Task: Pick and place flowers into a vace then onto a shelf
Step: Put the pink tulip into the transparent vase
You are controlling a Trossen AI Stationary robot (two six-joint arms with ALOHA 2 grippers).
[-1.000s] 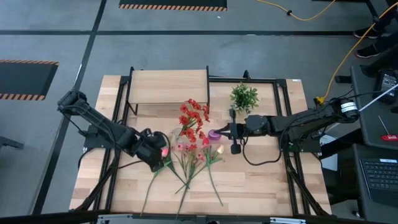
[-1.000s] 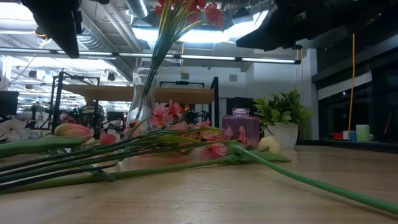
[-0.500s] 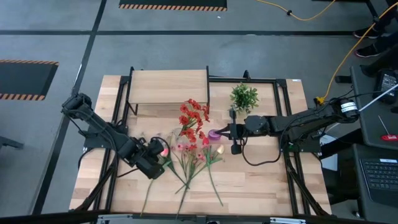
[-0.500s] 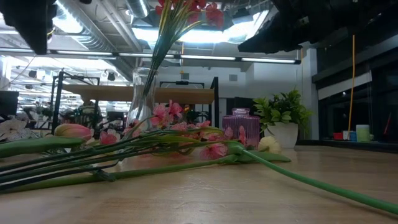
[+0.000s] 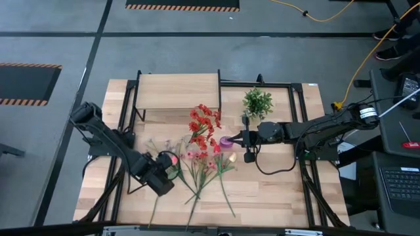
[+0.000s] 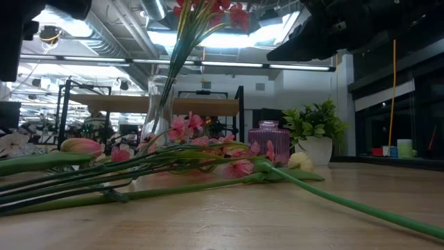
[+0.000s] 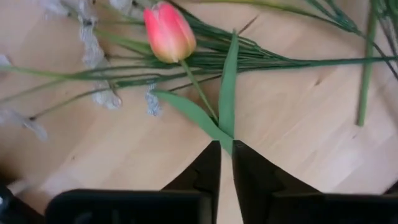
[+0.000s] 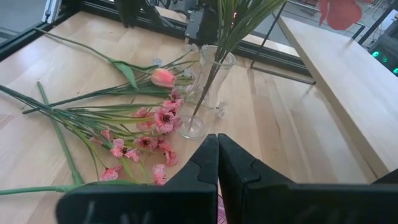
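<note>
1. Your flowers (image 5: 200, 164) mostly lie loose on the table (image 5: 275, 196), fanned out in front of the shelf (image 5: 177, 92), stems running toward the near edge. The red blossom cluster (image 5: 205, 121) is the only one standing in the glass vase (image 8: 208, 81).
2. Only the left wrist view shows you the pink tulip (image 7: 169, 31) up close: it lies on the wood among thin green stems, its long leaf (image 7: 227, 87) pointing toward the left gripper (image 7: 225, 163) fingertips.
3. The right wrist view shows you the vase as clear glass with green stems inside it, the small pink blossoms (image 8: 146, 134) scattered at its base, and the shelf edge beyond.
4. The low view gives you the vase upright, a purple ribbed jar (image 6: 268, 142) and a potted green plant (image 6: 316, 132) behind the lying stems; what the jar holds can't be told.
5. Left gripper: fingers parted by a narrow slit, tips hovering well above the tulip leaf.
6. Right gripper (image 5: 230, 141): fingers pressed together, nothing between them, hovering just beside the vase and the purple jar.
</note>
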